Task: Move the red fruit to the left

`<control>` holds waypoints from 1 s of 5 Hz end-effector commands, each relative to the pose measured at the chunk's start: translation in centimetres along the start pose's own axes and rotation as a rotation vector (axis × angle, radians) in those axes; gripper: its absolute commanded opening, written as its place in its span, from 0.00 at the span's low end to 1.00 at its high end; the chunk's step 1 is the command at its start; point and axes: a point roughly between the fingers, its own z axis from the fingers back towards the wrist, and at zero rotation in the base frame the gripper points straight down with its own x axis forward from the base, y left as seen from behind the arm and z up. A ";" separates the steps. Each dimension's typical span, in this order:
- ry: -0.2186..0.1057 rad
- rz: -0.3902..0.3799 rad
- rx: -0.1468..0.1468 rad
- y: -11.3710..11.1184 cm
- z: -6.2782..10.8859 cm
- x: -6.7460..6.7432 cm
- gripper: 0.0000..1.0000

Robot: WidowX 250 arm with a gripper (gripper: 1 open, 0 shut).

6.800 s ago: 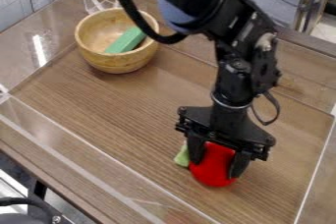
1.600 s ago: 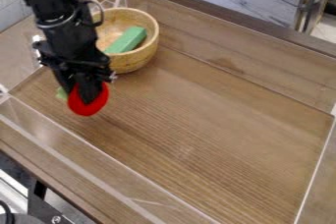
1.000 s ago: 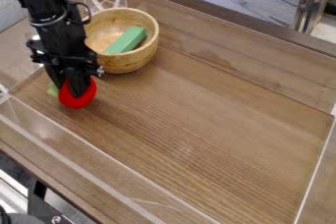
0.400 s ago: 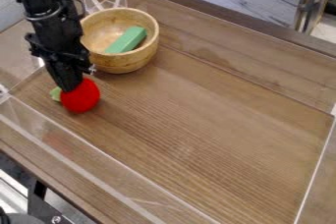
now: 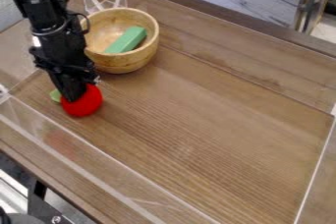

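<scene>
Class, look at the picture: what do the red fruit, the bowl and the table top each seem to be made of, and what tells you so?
Red fruit: probably soft plush or felt; matte red, no shine.
Bowl: looks like light wood or bamboo; pale tan, smooth, slight sheen.
Table top: wood or wood-look laminate; brown grain lines, glossy reflections.

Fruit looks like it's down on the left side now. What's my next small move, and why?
Probably open the pincer fully and lift straight up. The red fruit already sits on the table at the left, in front of the wooden bowl, with the fingers close around its top.
</scene>
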 end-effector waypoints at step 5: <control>-0.001 0.129 -0.006 -1.2 1.9 0.8 1.00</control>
